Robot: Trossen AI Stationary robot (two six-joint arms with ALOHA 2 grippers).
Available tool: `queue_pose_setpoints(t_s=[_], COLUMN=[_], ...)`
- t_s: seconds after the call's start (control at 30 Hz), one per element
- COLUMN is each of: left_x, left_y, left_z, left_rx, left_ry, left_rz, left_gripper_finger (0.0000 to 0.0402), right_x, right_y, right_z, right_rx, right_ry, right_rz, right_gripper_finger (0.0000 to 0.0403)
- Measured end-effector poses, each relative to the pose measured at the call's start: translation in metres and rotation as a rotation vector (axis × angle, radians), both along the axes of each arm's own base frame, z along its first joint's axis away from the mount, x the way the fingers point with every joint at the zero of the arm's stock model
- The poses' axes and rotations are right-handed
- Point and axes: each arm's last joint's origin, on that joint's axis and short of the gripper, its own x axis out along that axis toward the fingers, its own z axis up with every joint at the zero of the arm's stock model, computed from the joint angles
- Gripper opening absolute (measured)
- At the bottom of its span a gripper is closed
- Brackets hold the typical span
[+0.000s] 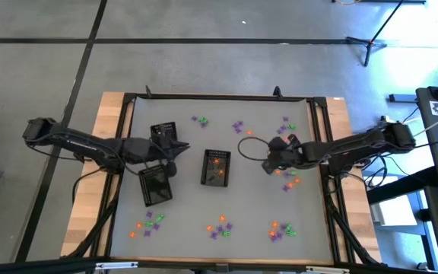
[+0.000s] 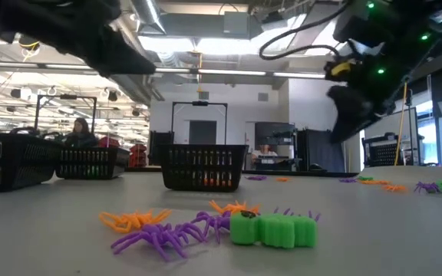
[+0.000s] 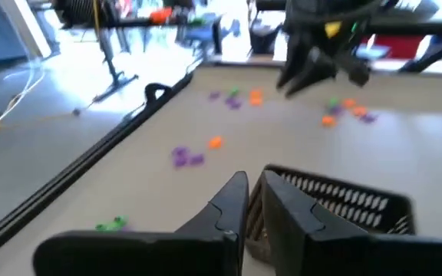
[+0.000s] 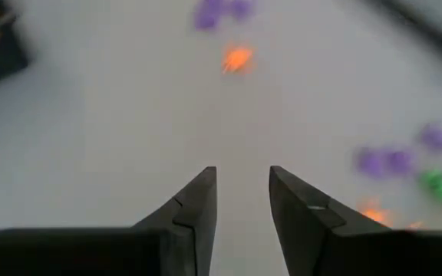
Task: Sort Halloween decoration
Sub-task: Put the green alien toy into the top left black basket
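Note:
The Halloween decoration lies about the grey table as small orange, purple and green trinkets, in clusters near the front edge, at the far side and at the right. Up close, spiders and a green piece rest flat on the table. Orange pieces lie in the middle black tray. My left gripper hangs above the table between the left trays and the middle tray, fingers nearly together, nothing between them. My right gripper hovers right of the middle tray, open and holding nothing, slanting down.
Two more black trays stand at the left. A black cable loops over the table near my right gripper. A raised black frame borders the table. Bare table surface lies between the middle tray and the front clusters.

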Motion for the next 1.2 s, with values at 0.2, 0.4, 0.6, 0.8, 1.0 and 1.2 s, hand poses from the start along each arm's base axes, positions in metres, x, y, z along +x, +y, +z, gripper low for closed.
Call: queue_pose_setpoints(t_s=[0.2, 0.4, 0.6, 0.8, 1.0, 1.2], left_x=[-0.011, -0.011, -0.01, -0.01, -0.01, -0.01], left_y=[0.001, 0.0, 0.0, 0.0, -0.001, -0.002], left_z=[0.008, 0.012, 0.012, 0.012, 0.012, 0.012], left_rx=[0.001, -0.006, -0.007, -0.009, -0.023, -0.029], left_ry=[-0.108, -0.14, -0.149, -0.148, -0.151, -0.15], left_rz=[-0.016, -0.047, -0.047, -0.059, -0.097, -0.121], left_gripper_finger=[0.0032, 0.0032, 0.0032, 0.0032, 0.0032, 0.0032], right_x=[-0.012, -0.024, -0.045, -0.052, -0.056, -0.054], right_y=[0.027, 0.044, 0.051, 0.053, 0.046, 0.028], right_z=[-0.005, 0.004, 0.029, 0.028, 0.018, -0.003], right_rx=[0.164, 0.303, 0.232, 0.286, 0.256, 0.307], right_ry=[0.043, 0.218, 0.453, 0.496, 0.509, 0.506], right_rz=[0.189, 0.259, 0.24, 0.267, 0.261, 0.256], right_gripper_finger=[0.0117, 0.0117, 0.0117, 0.0117, 0.0117, 0.0117])
